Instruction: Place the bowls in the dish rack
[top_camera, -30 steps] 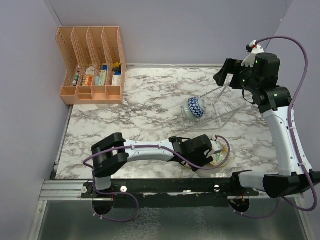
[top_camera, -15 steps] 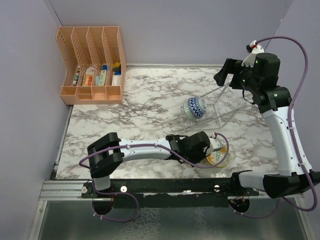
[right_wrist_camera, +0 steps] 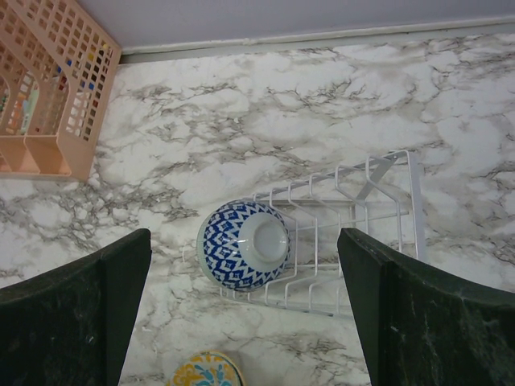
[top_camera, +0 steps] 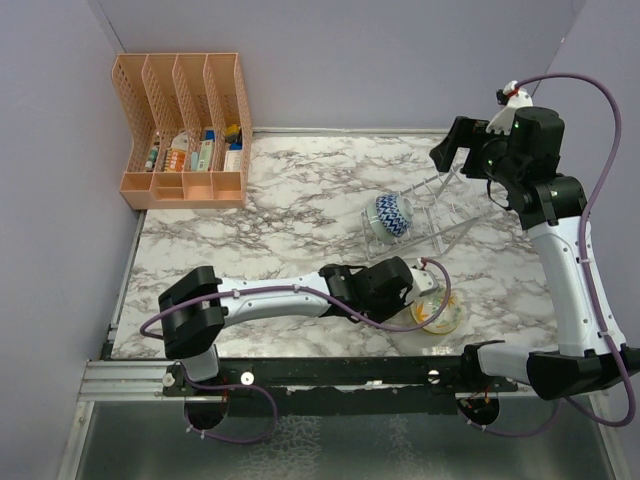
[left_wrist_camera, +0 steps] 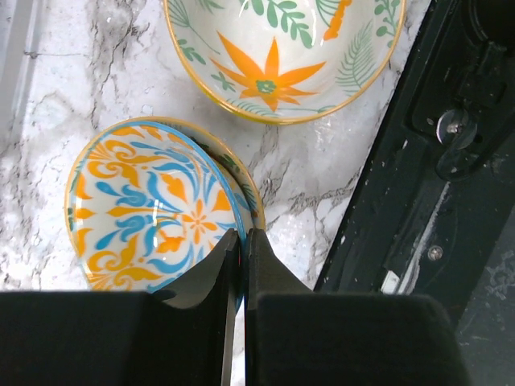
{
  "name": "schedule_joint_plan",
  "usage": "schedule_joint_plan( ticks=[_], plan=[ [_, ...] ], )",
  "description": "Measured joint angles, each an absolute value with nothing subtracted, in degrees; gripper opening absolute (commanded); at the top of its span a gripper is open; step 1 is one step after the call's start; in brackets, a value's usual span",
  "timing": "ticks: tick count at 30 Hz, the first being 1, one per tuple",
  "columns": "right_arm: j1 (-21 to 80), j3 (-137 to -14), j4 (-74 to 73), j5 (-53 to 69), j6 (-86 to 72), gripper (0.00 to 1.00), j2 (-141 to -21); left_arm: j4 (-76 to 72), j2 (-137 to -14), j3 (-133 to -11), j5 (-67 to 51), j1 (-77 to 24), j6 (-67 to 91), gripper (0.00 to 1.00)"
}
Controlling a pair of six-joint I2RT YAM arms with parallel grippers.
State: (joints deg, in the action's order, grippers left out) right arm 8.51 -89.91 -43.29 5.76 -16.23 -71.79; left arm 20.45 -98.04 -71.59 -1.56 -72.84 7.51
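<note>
I am clamping the rim of the blue-orange bowl (left_wrist_camera: 153, 217) in the jaws of my left gripper (left_wrist_camera: 241, 241), beside the yellow bowl (left_wrist_camera: 273, 48); my right gripper (top_camera: 452, 148) is hanging, jaws wide, above the dish rack (right_wrist_camera: 362, 209).

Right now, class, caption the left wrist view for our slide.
Left gripper pinches rim of blue-orange floral bowl, yellow-rimmed bowl beside it.

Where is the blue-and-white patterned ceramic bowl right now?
In the top view the blue-and-white bowl stands on edge at the left end of the clear wire dish rack, right of centre on the marble table.
</note>
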Motion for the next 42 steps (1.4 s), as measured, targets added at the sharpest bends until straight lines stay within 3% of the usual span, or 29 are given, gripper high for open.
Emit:
schedule_joint_plan(
  ticks=[17,25,33,42],
  plan=[
    [8.51,-89.89,-43.29,5.37,-16.23,0.99,-70.61,27.29,-93.32,-74.98,-0.12,-72.36,9.26,0.00],
    [8.51,-90.11,-43.33,5.39,-16.21,0.99,-70.46,27.42,-90.98,-83.50,-3.68,-65.30,15.22,0.00],
    [8.51,-95.70,-43.44,5.34,-16.16,0.99,-71.35,15.77,-88.27,-84.66,-12.86,-54.83,27.70,0.00],
    [8.51,-99.74,-43.59,5.28,-15.84,0.99,-73.56,-10.31,-88.27,-77.08,-19.03,-48.60,50.30,0.00]
  ],
)
